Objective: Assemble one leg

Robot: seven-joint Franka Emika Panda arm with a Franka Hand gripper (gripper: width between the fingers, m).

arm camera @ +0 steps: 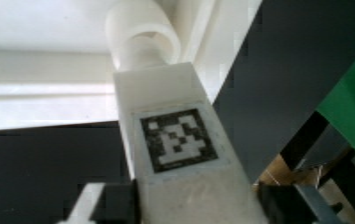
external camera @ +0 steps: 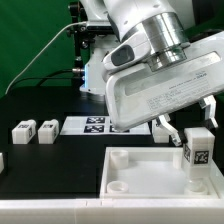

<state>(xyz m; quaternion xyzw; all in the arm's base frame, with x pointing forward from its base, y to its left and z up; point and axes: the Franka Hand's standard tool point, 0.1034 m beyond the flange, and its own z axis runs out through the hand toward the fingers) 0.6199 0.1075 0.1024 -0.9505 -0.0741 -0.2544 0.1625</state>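
Observation:
My gripper [external camera: 190, 122] is shut on the leg [external camera: 197, 150], a white post with a black-and-white marker. It holds the leg upright over the corner of the white tray-like piece [external camera: 140, 160] at the exterior view's right. In the wrist view the leg [arm camera: 177, 130] runs out from between the jaws [arm camera: 183, 205], and a finger [arm camera: 103, 205] shows on each side of it. The leg's far end meets a round socket [arm camera: 147, 45] on the tray-like piece [arm camera: 32, 90]. I cannot tell whether it is seated.
Two more white legs [external camera: 22, 130] [external camera: 46, 130] lie on the black table at the exterior view's left. The marker board [external camera: 93, 124] lies behind the tray-like piece. Another white part [external camera: 160, 128] sits beside it, partly hidden by the arm.

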